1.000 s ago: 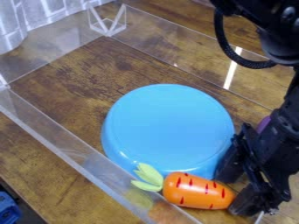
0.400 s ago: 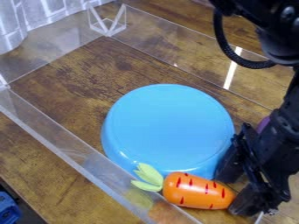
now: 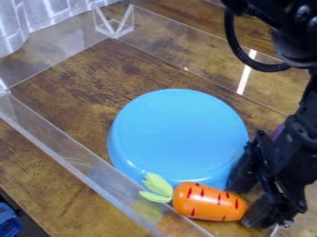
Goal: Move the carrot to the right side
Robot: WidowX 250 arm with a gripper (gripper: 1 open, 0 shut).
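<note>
Carrot (image 3: pixel 209 202) lies against the blue bowl (image 3: pixel 177 135) at its six o'clock, seemingly with the gripper still moving in on its tip. Whether the gripper's (image 3: pixel 255 196) jaws pinch it, I cannot tell; the grasp may remain.

Brown wood-grain tabletop (image 3: pixel 74 88), seen from my remote post: darker brown up top, lighter tan in near left part. Blue round bowl (image 3: pixel 177 137) sits mid-table, looks upside down to me. Orange carrot (image 3: pixel 209 202) lies just beside bowl's near edge, at table's near side, green leaves (image 3: pixel 158 188) pointing left; can't tell from here whether its underside fully meets wood. Clear plastic wall (image 3: pixel 69 143) runs along table's left side.
</note>
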